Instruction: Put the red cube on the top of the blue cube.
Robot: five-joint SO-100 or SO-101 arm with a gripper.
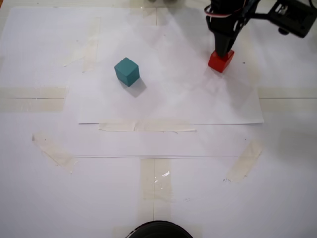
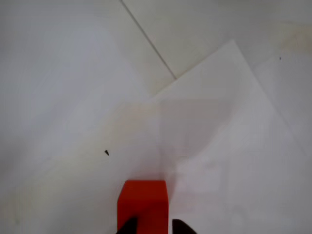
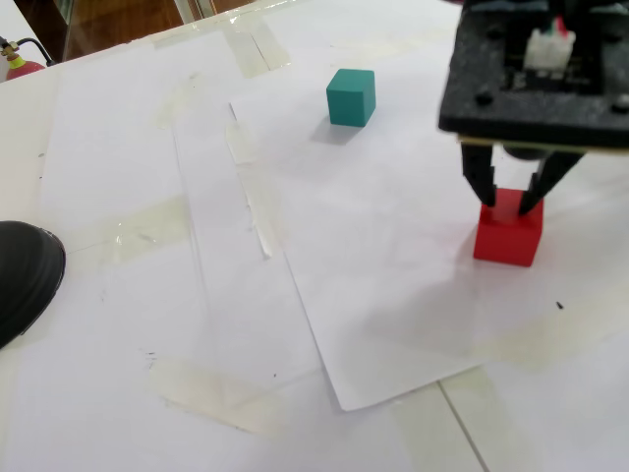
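Fixed view: red cube [image 1: 220, 61] near sheet edge

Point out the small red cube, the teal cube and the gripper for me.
Small matte red cube [image 3: 507, 239]: a fixed view, front face.
Small matte teal cube [image 1: 127, 71]: a fixed view, its centre.
Black two-finger gripper [image 3: 510, 206]: a fixed view, midway between fingertips.

Between the red cube [image 1: 220, 60] and the blue cube [image 1: 127, 71] the paper sheet [image 1: 198, 99] lies bare — nothing stands in that lane in either fixed view. The blue cube stands alone, open on all 4 sides and above. The gripper [image 3: 507, 202] straddles the red cube's top. A black rounded object [image 3: 25, 275] sits at the table edge — well apart from both cubes.
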